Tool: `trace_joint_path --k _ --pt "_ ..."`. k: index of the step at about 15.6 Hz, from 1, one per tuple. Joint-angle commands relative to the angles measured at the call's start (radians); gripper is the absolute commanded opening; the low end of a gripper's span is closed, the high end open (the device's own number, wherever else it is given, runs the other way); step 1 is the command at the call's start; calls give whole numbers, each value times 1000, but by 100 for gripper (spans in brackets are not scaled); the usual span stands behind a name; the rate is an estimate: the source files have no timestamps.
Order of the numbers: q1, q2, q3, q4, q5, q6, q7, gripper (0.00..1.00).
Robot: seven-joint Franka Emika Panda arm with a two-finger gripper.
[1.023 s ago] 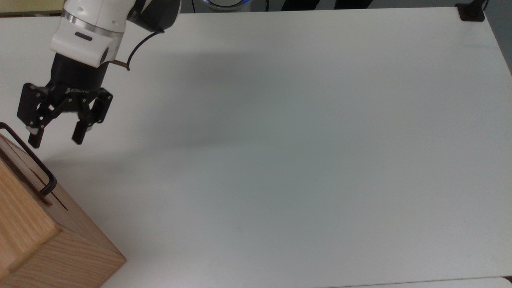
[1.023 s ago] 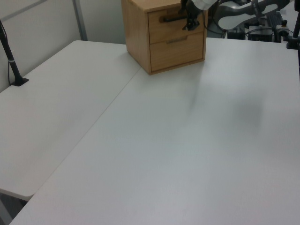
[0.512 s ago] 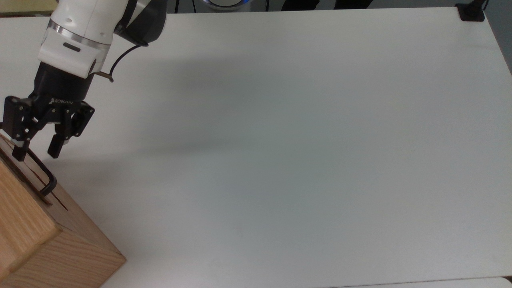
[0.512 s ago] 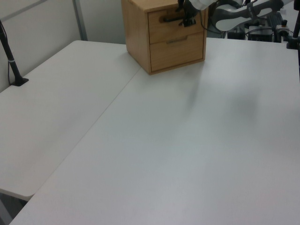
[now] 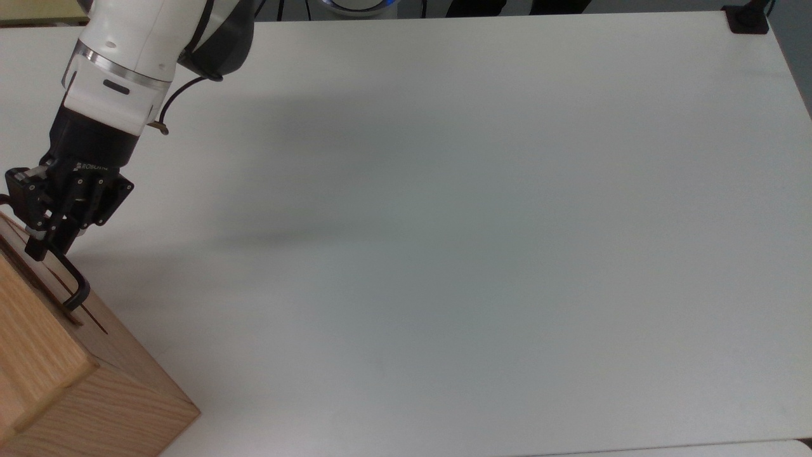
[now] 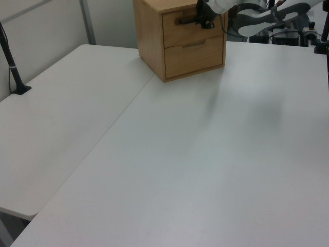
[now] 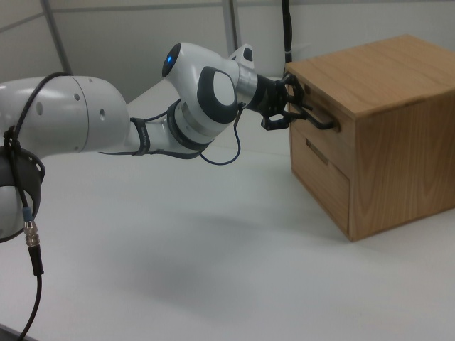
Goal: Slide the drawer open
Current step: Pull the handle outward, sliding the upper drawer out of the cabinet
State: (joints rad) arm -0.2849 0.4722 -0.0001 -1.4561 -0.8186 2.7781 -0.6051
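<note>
The light oak-wood upper drawer (image 6: 193, 27) with its flat front panel sits flush in the oak cabinet body (image 7: 387, 131), above a second drawer front (image 6: 195, 54); no gap shows around it, so I judge it not yet slid out. The cabinet stands on the white tabletop (image 5: 444, 222) at the top view's lower left corner, and at the far edge in the left view.

The robot's black two-finger hand (image 5: 44, 244) is at the long black metal bar handle (image 7: 316, 117), fingers drawn in close on either side of the bar. In the top view they look clamped on it, near the middle of the part of the bar in view rather than at the bent end (image 5: 77, 292).

The handle is the sensible place to take hold: rigid metal, thin enough to be enclosed, and standing off the panel so the fingers fit behind it. The bar is probably smooth (a pull at an angle could let the fingers slide along it), so the force should run straight out along the rails. The drawer itself seems a stiff, fairly light wooden box; rails usually give some initial resistance and then run freely. The cabinet is not visibly fixed down, so a hard tug might drag it across the tabletop.
</note>
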Motion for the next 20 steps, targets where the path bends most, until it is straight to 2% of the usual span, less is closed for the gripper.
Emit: trace_joint_path --k 1,3,5,6,10,13,16,20 --pt "4 -21 -1 -13 -27 17 -12 26" --pt "4 -35 -1 -30 -48 17 -12 24" --pt "0 -46 -1 -46 -77 17 -10 5" --pt "0 -47 -1 -49 -83 17 -10 0" --pt "3 -87 -1 -105 -97 14 1 0" --pt "9 -151 -1 -194 -97 14 40 0" --pt "45 -214 -9 -291 -99 11 99 0" --pt "56 -314 -9 -418 -100 9 105 0"
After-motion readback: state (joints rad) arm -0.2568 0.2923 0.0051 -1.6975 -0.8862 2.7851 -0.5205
